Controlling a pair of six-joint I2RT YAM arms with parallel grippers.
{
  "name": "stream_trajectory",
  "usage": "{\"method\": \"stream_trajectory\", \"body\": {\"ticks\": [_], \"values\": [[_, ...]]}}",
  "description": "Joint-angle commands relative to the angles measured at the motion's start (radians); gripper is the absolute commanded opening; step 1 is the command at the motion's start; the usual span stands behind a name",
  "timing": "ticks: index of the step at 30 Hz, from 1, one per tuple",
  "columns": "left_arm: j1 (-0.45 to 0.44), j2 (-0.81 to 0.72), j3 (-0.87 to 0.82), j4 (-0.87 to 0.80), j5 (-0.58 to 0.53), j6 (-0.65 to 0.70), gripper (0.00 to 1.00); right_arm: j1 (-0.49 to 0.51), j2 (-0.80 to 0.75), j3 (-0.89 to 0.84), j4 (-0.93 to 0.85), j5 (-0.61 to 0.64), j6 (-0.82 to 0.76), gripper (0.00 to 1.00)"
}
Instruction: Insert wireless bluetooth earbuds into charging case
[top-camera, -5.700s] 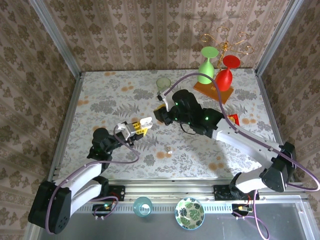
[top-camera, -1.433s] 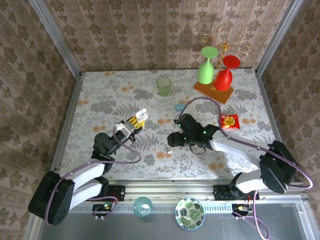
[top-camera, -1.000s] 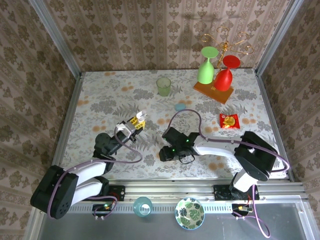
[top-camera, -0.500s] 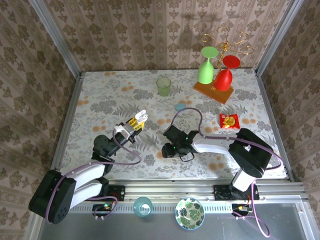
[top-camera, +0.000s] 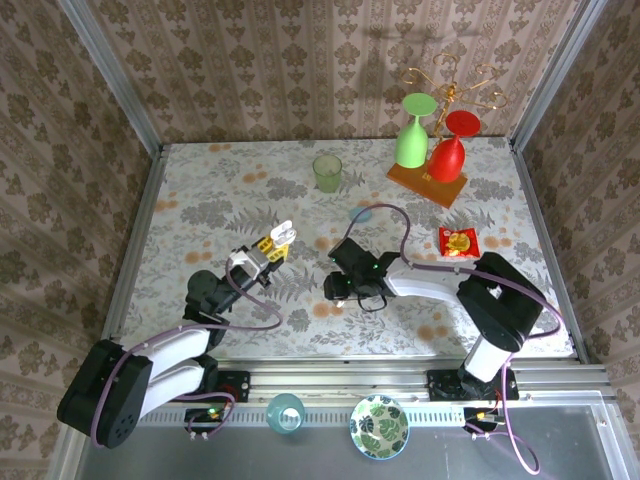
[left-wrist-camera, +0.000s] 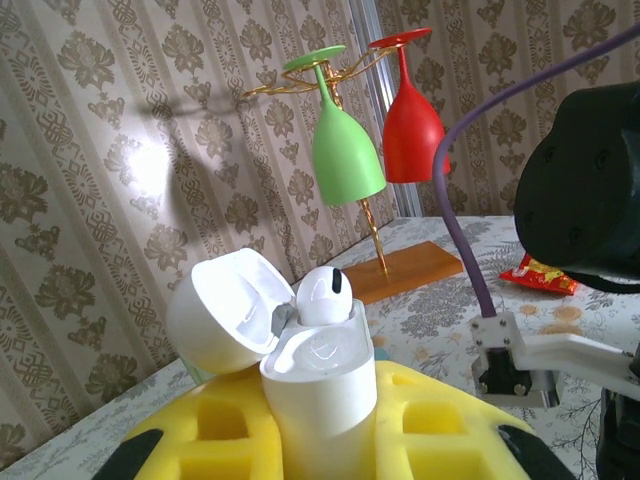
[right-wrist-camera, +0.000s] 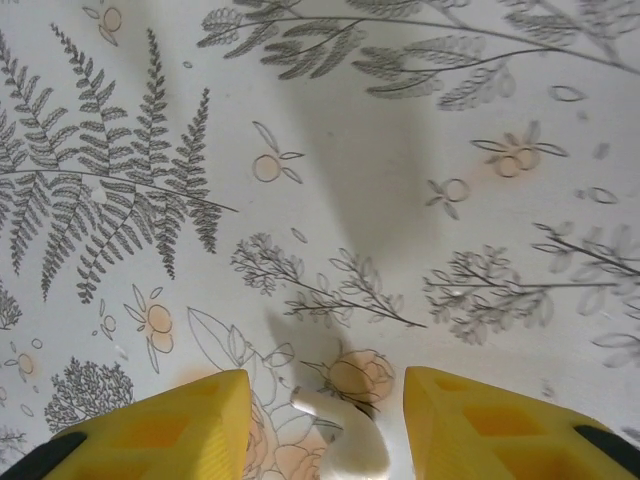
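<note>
White earbud (left-wrist-camera: 322, 296) stands in the open case (left-wrist-camera: 315, 400).

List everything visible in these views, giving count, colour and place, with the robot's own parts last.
charging case: one, white, lid open, gripped by the left pincer
earbuds: two, white; one seated in the case, one between the right pincer's fingers
wine glasses: two, green and red, hanging from the gold rack, far right
green cup: one, far centre
round piece: one, pale blue, mid-table
packet: one, red, right side
blue cup: one, near rail
patterned bowl: one, green, near rail
table: one, floral cloth
left pincer: yellow pads, shut
right pincer: yellow pads, open
</note>
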Motion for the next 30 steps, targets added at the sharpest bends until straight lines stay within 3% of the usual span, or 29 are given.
{"method": "stream_trajectory", "body": {"ticks": [1,7,17,30], "values": [[-0.004,-0.022,-0.014,0.016,0.006,0.004,0.0,0.013,-0.078,-0.062,-0.009,0.079,0.12,0.43],[-0.004,-0.019,-0.015,0.019,0.009,0.005,0.0,0.031,-0.101,-0.133,0.079,0.024,0.252,0.33],[-0.004,-0.028,-0.017,0.013,0.014,-0.001,0.0,0.028,-0.06,-0.172,0.197,-0.049,0.328,0.29],[-0.004,-0.022,-0.018,0.015,0.015,0.001,0.0,0.019,-0.02,-0.18,0.21,-0.056,0.339,0.26]]}}
